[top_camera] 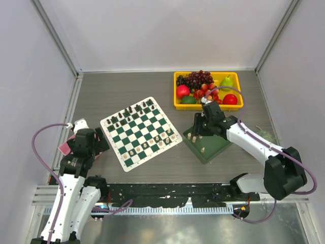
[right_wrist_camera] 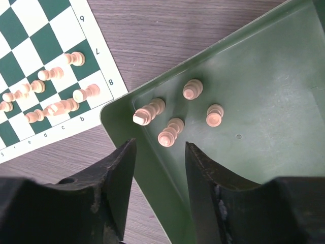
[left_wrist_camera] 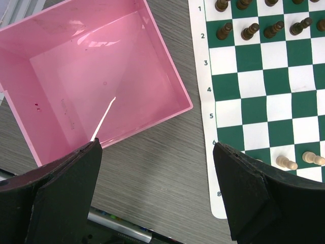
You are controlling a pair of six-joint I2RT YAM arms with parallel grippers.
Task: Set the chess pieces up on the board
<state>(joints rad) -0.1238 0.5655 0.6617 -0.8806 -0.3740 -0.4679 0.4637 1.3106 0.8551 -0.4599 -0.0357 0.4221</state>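
- Chess pieces (right_wrist_camera: 171, 132) of cream colour: four sit in a corner of the green tray (right_wrist_camera: 264, 76); others stand on the board (top_camera: 137, 133), in the rows nearest that tray.
- Board lies flat on the worktop (left_wrist_camera: 152, 173), just beside the tray.
- Right gripper (right_wrist_camera: 158, 152) is partly open over that tray corner, holding nothing.
- Left gripper (left_wrist_camera: 157, 152) gapes empty above the worktop between pink box (left_wrist_camera: 76, 30) and board.

The pink box (left_wrist_camera: 76, 76) looked like glossy plastic and caught bright glare. The table (left_wrist_camera: 152, 168) showed a matt grey wood grain. The board (left_wrist_camera: 254, 101) was smooth, its print flat. The chess pieces (right_wrist_camera: 148, 112) looked like pale turned wood, and the green tray (right_wrist_camera: 264, 76) was smooth plastic with a soft sheen.
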